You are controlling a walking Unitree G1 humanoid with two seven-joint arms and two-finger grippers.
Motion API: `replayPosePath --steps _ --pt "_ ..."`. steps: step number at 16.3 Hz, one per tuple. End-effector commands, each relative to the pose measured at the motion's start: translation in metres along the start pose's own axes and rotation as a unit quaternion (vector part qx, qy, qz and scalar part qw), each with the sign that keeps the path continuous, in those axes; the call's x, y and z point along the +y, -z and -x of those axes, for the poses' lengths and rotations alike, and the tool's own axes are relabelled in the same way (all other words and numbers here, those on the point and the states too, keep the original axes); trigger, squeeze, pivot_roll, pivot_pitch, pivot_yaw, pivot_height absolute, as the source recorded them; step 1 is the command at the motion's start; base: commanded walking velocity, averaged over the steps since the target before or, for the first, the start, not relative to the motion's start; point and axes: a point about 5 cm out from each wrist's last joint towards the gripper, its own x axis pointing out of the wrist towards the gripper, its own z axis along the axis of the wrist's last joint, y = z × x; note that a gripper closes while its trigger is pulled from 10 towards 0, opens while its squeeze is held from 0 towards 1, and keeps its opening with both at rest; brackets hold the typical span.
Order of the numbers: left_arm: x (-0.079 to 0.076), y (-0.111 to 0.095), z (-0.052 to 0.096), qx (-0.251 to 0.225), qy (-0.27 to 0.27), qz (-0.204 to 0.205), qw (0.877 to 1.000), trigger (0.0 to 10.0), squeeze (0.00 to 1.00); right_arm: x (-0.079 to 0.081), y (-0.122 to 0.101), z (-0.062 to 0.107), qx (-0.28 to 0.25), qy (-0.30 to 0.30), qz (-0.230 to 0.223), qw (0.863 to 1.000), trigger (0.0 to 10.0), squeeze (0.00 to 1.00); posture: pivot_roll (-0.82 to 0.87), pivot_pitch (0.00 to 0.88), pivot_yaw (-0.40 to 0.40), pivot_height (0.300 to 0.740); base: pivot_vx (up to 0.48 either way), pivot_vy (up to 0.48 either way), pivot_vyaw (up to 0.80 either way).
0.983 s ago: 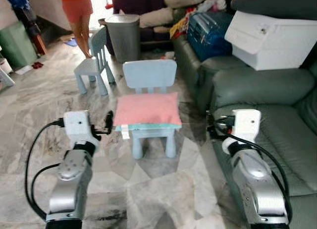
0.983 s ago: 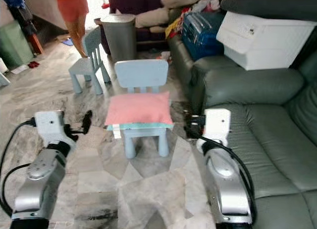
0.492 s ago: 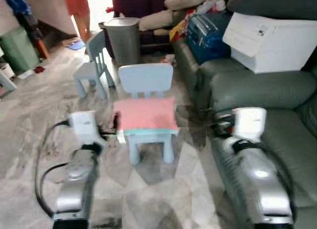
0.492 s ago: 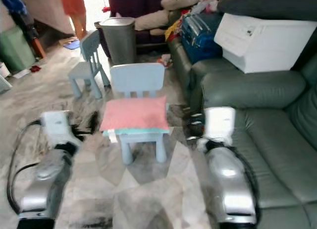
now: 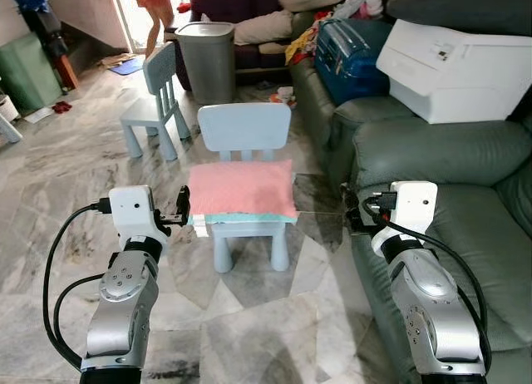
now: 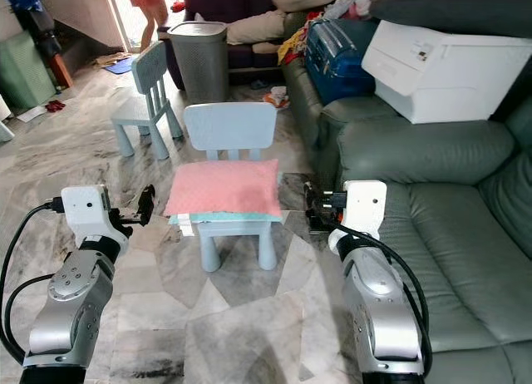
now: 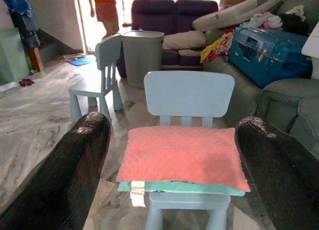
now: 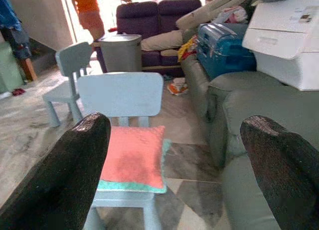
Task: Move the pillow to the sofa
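A pink pillow [image 5: 241, 188] with a teal underside lies flat on the seat of a small light-blue chair [image 5: 244, 128] straight ahead. My left gripper [image 5: 181, 207] is held just off the pillow's left edge, open, nothing between its fingers [image 7: 82, 160]. My right gripper [image 5: 352, 212] hovers right of the chair, in front of the grey-green sofa [image 5: 470, 226], also open and empty. Seen from both wrists, the pillow [image 8: 132, 155] lies a little beyond the spread fingers.
A second small chair [image 5: 156, 101] and a grey bin [image 5: 205, 60] stand behind the first. A white box [image 5: 453, 56] and a blue suitcase [image 5: 349, 56] sit on the sofas at the right. A person [image 5: 154, 2] stands far back. Marble floor surrounds the chair.
The view swayed and settled back on the chair. The person has walked further away toward the doorway. Both arms keep the same raised pose on either side of the pillow.
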Motion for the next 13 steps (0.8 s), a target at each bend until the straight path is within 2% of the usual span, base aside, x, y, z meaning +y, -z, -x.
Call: replayPosePath --steps 1,2,3,4,9,13 --pt "0.0022 0.0 -0.0012 0.002 -0.008 -0.005 1.0 10.0 0.0 0.0034 -0.002 -0.0004 -0.006 -0.007 -0.012 1.0 10.0 0.0 -0.09 0.011 0.05 0.74 0.0 0.0 0.0" --pt "0.0025 0.0002 -0.0011 0.003 -0.01 -0.003 1.0 10.0 0.0 0.003 -0.0011 -0.0001 -0.003 0.005 -0.03 1.0 10.0 0.0 -0.09 0.011 0.05 0.74 0.0 0.0 0.0" --pt "0.003 0.0004 -0.0011 0.003 -0.014 -0.002 1.0 10.0 0.0 0.0003 -0.0012 0.0001 -0.006 0.014 0.009 1.0 10.0 0.0 -0.09 0.01 0.051 0.74 0.0 0.0 0.0" --pt "0.0037 0.0006 -0.0012 0.004 -0.016 0.0 1.0 10.0 0.0 -0.0009 0.0013 0.0008 0.007 0.014 0.017 1.0 10.0 0.0 -0.09 0.009 0.05 0.74 0.0 0.0 0.0" --pt "0.0048 0.0013 -0.0023 0.009 -0.018 -0.002 1.0 10.0 0.0 -0.0006 -0.0006 -0.0004 0.004 0.006 0.008 1.0 10.0 0.0 -0.09 0.006 0.051 0.74 0.0 0.0 0.0" --pt "0.0046 0.002 -0.0023 0.011 -0.015 -0.002 1.0 10.0 0.0 -0.0003 -0.0003 0.0006 0.005 0.006 0.01 1.0 10.0 0.0 -0.09 0.003 0.053 0.74 0.0 0.328 0.0"
